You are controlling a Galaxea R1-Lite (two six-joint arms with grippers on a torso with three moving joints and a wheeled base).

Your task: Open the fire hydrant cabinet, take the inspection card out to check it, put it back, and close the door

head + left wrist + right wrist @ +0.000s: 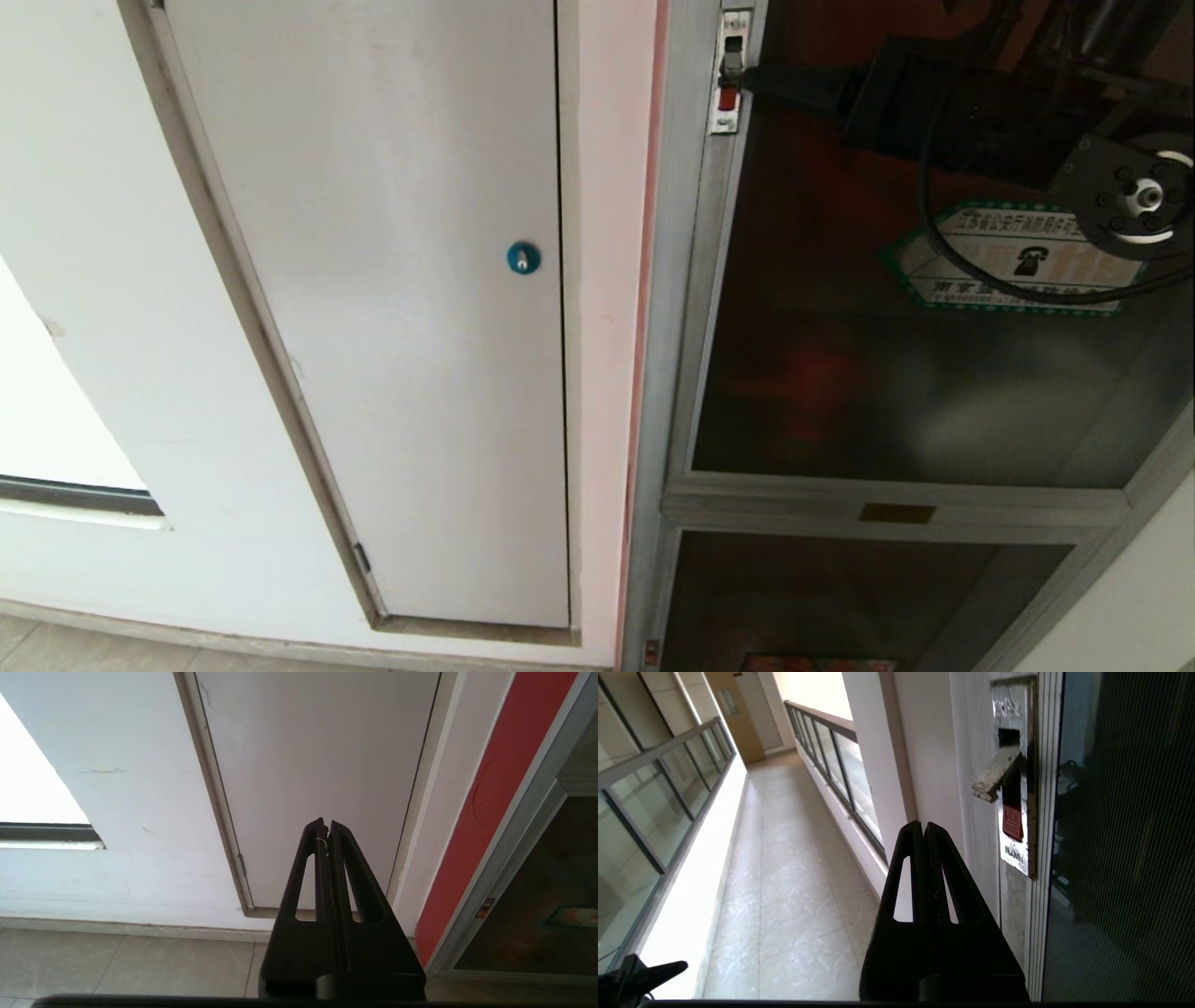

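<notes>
The fire hydrant cabinet (pixel 680 280) has a silver frame, and its door (pixel 887 392), dark tinted glass with a green-bordered telephone sticker (pixel 1018 257), stands closed. The slim latch (pixel 731 70) with a red insert sits at the door's upper left edge. In the right wrist view its lever (pixel 994 777) sticks out from the plate. My right gripper (pixel 758 84) is shut and empty, reaching across the glass with its tips (pixel 923 826) close beside the latch. My left gripper (pixel 327 823) is shut and empty, hanging low before the white panel. The inspection card is hidden.
A plain white panel (pixel 392 280) with a blue round lock (pixel 523 258) is left of the cabinet. A smaller glass panel (pixel 840 597) lies below the door. A tiled corridor (pixel 784 882) with a glass railing (pixel 840 760) runs off beside the wall.
</notes>
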